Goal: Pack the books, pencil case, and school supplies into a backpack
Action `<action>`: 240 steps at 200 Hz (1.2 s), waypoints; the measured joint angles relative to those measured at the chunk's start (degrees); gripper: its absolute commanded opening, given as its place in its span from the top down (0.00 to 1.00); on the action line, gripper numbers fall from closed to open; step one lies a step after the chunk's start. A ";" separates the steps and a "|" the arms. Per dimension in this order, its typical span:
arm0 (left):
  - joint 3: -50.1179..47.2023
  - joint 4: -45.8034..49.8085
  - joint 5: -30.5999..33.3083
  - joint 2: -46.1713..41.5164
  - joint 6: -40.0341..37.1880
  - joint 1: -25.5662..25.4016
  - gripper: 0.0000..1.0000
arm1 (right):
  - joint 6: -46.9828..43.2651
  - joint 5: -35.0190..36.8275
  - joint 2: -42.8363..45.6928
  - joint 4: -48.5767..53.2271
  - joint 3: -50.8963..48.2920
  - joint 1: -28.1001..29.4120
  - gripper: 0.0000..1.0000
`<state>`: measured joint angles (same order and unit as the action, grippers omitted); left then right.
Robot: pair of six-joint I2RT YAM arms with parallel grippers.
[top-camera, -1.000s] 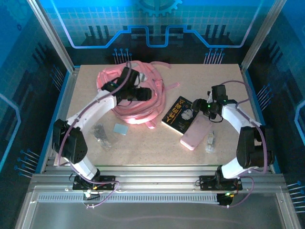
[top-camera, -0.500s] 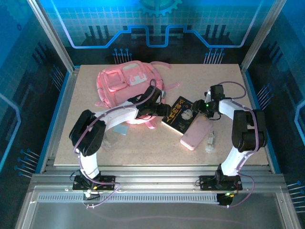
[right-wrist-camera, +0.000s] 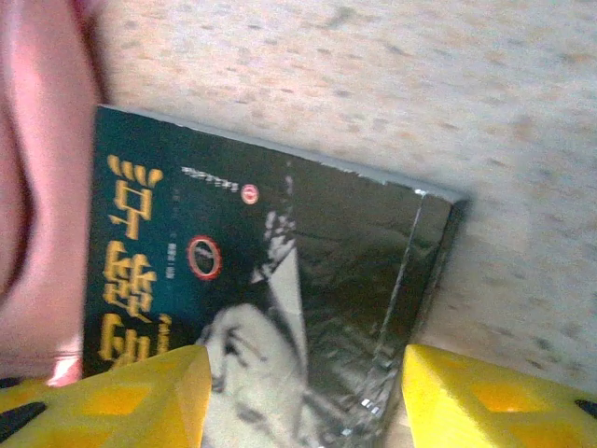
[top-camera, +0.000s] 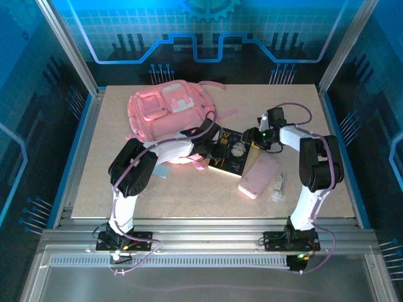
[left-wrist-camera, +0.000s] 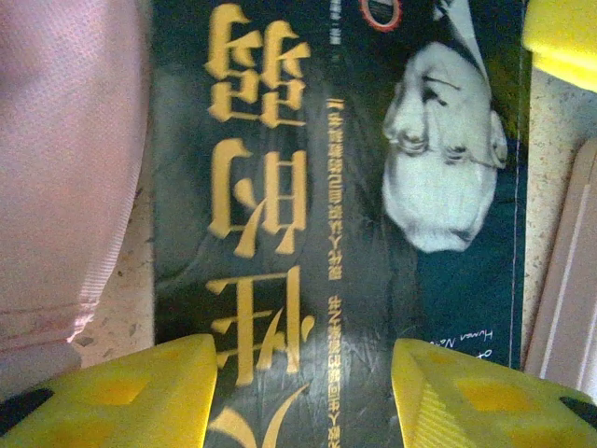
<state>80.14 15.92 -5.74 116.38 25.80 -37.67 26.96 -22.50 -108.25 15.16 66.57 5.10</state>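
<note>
The pink backpack (top-camera: pixel 165 115) lies flat at the back left of the table. A black book with yellow lettering (top-camera: pixel 232 154) lies just right of it, its left edge by the backpack's fabric (left-wrist-camera: pixel 65 168). My left gripper (top-camera: pixel 211 147) hovers open over the book's cover (left-wrist-camera: pixel 308 187), yellow fingertips (left-wrist-camera: pixel 140 392) apart. My right gripper (top-camera: pixel 253 139) is open over the book's far corner (right-wrist-camera: pixel 280 271), one fingertip (right-wrist-camera: pixel 485 397) past the book's edge. The pale-pink pencil case (top-camera: pixel 259 175) lies right of the book. A clear oblong item (top-camera: pixel 278 185) and a light-blue square (top-camera: pixel 162 170) rest near the front.
The beige table (top-camera: pixel 296 107) is bare at the back right. A pink backpack strap (top-camera: pixel 223 114) trails toward the centre. Metal rails (top-camera: pixel 201 236) run along the near edge, and blue enclosure walls (top-camera: pixel 352 63) close in both sides.
My left arm left the backpack and swung right onto the black book. My right gripper moved left over the book's far corner. The book shifted slightly toward the backpack, which now lies uncovered.
</note>
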 measured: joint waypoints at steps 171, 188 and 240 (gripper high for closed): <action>-0.85 3.87 5.35 0.07 0.11 -0.09 0.73 | 9.22 15.10 5.62 8.46 -3.17 8.46 0.46; -0.85 4.00 5.38 0.09 0.48 0.07 0.74 | 10.10 15.50 5.60 8.37 -3.93 8.79 0.46; -0.85 4.00 4.76 0.37 1.11 0.39 0.77 | 12.24 14.43 4.24 4.04 -5.75 10.21 0.45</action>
<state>79.29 19.92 -0.97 116.75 26.92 -37.28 39.20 -8.08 -104.01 19.20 60.82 15.31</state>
